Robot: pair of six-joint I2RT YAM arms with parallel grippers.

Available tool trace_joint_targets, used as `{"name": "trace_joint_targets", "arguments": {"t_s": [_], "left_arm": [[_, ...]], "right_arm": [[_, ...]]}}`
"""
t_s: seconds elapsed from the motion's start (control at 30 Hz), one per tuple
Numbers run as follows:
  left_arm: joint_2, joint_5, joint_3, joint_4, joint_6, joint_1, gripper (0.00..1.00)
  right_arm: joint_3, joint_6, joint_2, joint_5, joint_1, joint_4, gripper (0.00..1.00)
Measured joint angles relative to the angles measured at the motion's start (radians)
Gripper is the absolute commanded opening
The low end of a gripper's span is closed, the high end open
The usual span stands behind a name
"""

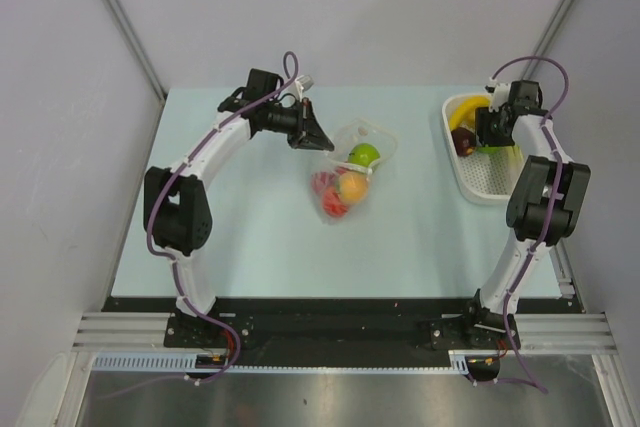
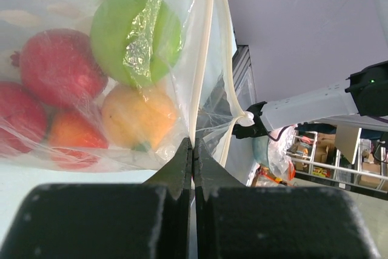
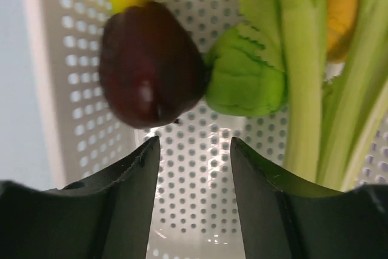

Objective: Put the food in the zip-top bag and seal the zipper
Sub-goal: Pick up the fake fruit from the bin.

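Black left gripper (image 2: 193, 150) pinched the whitish zipper strip (image 2: 205, 59) of the clear dotted plastic bag (image 2: 182, 107). The half-open right gripper (image 3: 195, 150) needed centring on the dark-red glossy toy fruit (image 3: 151, 65) at eleven o'clock.

A pale blue-green table top (image 1: 250, 247) is lying evenly lit across the middle of the overhead view. Plain grey-white walls (image 1: 350, 7) are enclosing it on three sides, with thin metal posts (image 1: 120, 17) slanting through the upper corners. Along the bottom edge, an aluminium rail (image 1: 120, 330) is running above a brushed steel sheet (image 1: 330, 397). Cluttered shelving (image 2: 339, 162) is showing lower right in the left wrist view.
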Motion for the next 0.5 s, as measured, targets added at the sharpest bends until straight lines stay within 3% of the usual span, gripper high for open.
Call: {"name": "trace_joint_targets", "arguments": {"t_s": [0.13,0.43,0.5], "left_arm": [[0.006,-0.005,0.0,-0.004,0.0,0.011,0.0],[0.034,-0.021,0.022,-0.018,0.008,0.015,0.0],[0.034,-0.023,0.027,-0.026,0.011,0.016,0.0]], "right_arm": [[0.0,0.002,0.019,0.078,-0.002,0.041,0.5],[0.001,0.043,0.097,0.198,0.019,0.155,0.74],[0.001,0.048,0.105,0.227,0.029,0.171,0.75]]}}
